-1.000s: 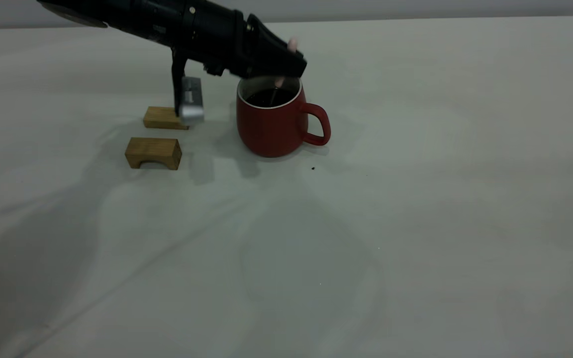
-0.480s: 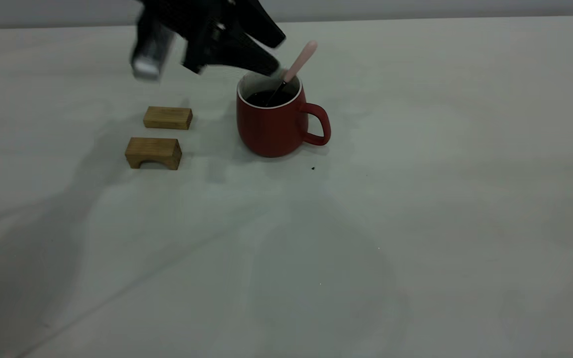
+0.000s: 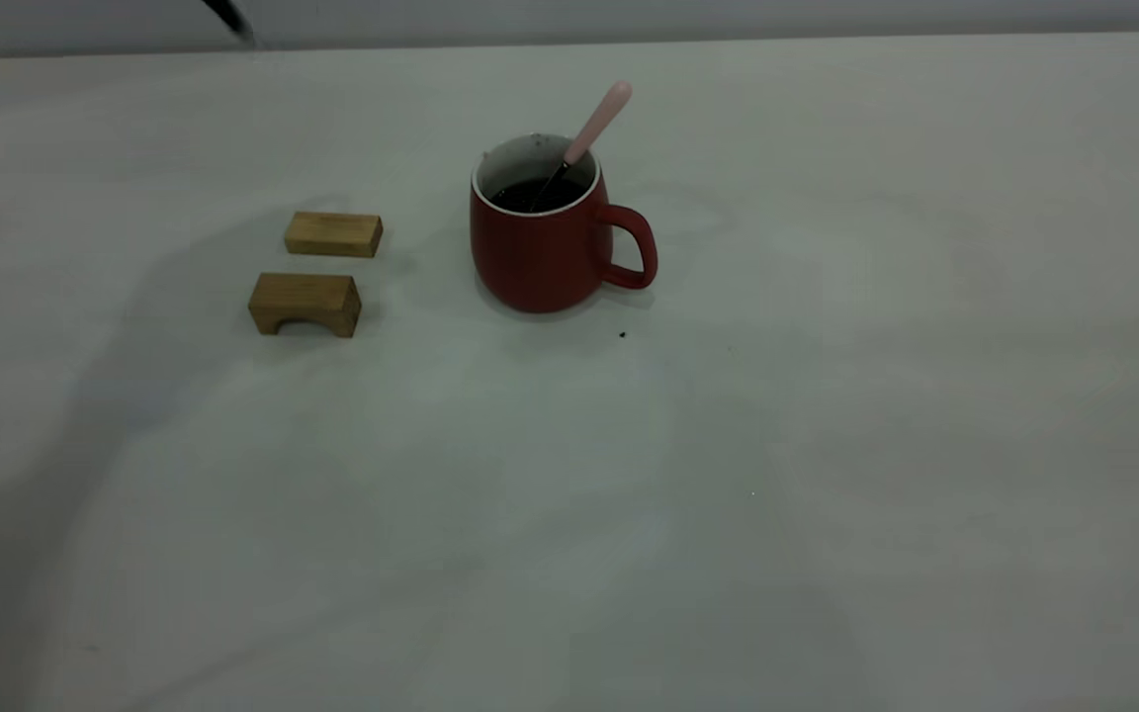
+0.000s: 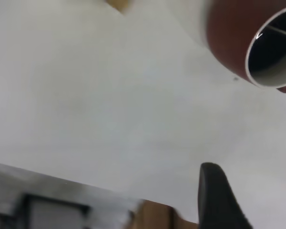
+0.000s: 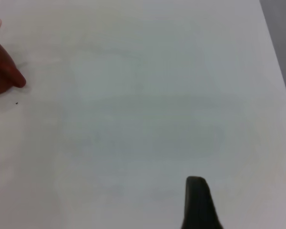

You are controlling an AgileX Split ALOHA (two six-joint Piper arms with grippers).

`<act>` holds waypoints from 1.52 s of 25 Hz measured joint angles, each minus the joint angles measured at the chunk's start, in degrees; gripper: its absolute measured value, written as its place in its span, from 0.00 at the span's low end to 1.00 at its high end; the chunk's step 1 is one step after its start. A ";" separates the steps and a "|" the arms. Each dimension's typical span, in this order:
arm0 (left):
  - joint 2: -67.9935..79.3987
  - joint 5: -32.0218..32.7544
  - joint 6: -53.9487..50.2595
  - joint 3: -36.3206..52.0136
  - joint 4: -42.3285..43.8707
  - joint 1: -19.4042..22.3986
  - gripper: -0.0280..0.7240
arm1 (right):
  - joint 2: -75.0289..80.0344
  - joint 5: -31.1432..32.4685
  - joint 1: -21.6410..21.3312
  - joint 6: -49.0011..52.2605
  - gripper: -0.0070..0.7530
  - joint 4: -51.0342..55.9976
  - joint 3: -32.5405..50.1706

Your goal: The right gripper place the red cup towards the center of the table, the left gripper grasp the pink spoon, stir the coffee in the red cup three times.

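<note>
The red cup (image 3: 545, 247), a rounded ceramic mug with a white inside, stands upright on the pale table (image 3: 827, 445) and holds dark coffee (image 3: 535, 194). The pink spoon (image 3: 589, 133) leans in it against the rim, its handle sticking out. Two wooden blocks (image 3: 317, 272) lie nearby. The left gripper (image 4: 250, 200) is spread wide apart and holds nothing. Of the right gripper (image 5: 199, 202) only one finger shows, but it stands open.

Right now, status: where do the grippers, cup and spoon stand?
Left gripper jaws open, clear of the dark red ceramic cup. Right gripper far off, idle. Pale pink-handled spoon leaning in the cup's coffee. Nothing obstructing.
</note>
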 joint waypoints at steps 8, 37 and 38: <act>-21.57 3.24 20.85 1.69 20.89 -1.21 0.59 | 0.00 0.00 0.00 0.00 0.71 0.00 0.00; -107.15 1.42 40.35 63.71 18.24 10.38 0.58 | 0.00 0.00 0.00 0.00 0.71 0.00 0.00; -108.88 1.52 40.35 63.71 18.24 10.43 0.58 | 0.00 0.00 0.00 0.00 0.71 0.00 0.00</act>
